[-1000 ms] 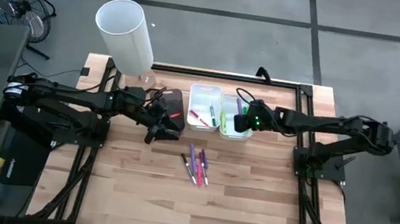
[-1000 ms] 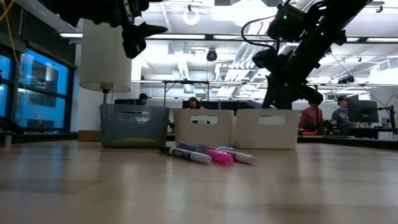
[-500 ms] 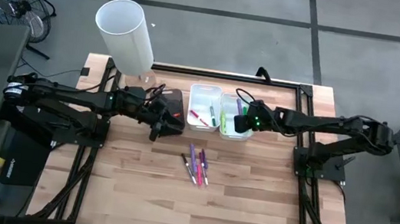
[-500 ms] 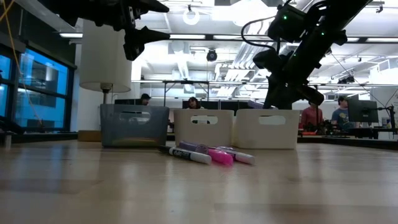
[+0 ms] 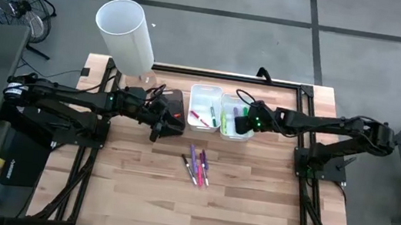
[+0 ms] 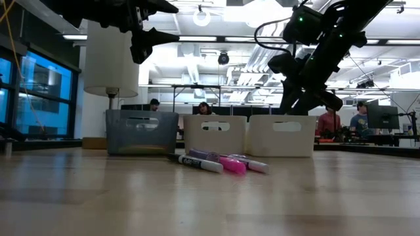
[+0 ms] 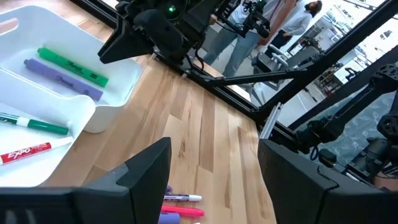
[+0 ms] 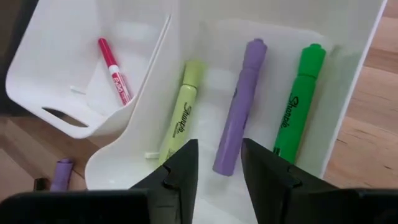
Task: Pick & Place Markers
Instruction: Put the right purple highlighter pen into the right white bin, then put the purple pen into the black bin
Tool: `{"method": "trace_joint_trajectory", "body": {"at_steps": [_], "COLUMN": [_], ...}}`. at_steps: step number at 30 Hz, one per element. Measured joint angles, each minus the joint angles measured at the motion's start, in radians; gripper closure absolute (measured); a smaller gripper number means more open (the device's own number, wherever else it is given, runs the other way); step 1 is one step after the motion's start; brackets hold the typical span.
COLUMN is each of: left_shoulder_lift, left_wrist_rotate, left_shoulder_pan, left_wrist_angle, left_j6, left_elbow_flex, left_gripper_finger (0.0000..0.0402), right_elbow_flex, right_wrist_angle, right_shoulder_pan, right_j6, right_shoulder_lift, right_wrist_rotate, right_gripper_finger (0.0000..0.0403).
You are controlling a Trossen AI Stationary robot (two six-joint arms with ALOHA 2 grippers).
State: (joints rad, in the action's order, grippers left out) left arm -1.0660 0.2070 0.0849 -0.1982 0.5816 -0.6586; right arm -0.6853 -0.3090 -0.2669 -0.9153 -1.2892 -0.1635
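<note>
Starting nearest the front edge of the surface, the loose markers lie in a tight cluster, pink, purple and one with a white barrel, several touching. A clean pick would take an outer pen first, with the jaws set across its barrel so the neighbours do not roll.

Farther back, the right gripper hangs over the right white bin, jaws parted with nothing between them; a yellow-green marker, a purple marker and a bright green marker lie below it in that bin. Judged from this, a drop is just finishing, so the arm should lift straight up, clear of the bin wall, before swinging toward the cluster.

The left gripper waits above the dark bin, jaws open and empty, so it should stay clear of the right arm's path.
</note>
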Motion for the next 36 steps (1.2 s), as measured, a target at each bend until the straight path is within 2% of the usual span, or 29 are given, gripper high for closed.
{"method": "trace_joint_trajectory", "body": {"at_steps": [7,13,20,24,31,36], "left_shoulder_lift": [0.0,0.0,0.0,0.0,0.0,0.0], "left_wrist_rotate": [0.0,0.001,0.001,0.025,0.183,0.251], "left_shoulder_pan": [0.0,0.0,0.0,0.0,0.0,0.0], "left_wrist_angle": [0.0,0.0,0.0,0.0,0.002,-0.008], "left_j6": [0.0,0.0,0.0,0.0,-0.048,-0.076], "left_elbow_flex": [0.0,0.0,0.0,0.0,0.0,0.0], "left_gripper_finger": [0.0163,0.0163,0.0163,0.0163,0.0163,0.0163], "right_elbow_flex": [0.0,-0.001,-0.001,-0.001,-0.001,-0.04], "right_wrist_angle": [0.083,0.119,0.128,0.149,0.15,0.136], "right_shoulder_pan": [-0.004,0.002,0.091,0.186,0.342,0.411], "right_j6": [0.031,0.089,0.121,0.108,0.039,0.049], "right_shoulder_lift": [0.002,0.039,0.107,0.106,0.098,0.061], "right_wrist_rotate": [0.01,0.102,0.144,0.116,-0.02,-0.059], "right_gripper_finger": [0.0284,0.0284,0.0284,0.0284,0.0284,0.0284]}}
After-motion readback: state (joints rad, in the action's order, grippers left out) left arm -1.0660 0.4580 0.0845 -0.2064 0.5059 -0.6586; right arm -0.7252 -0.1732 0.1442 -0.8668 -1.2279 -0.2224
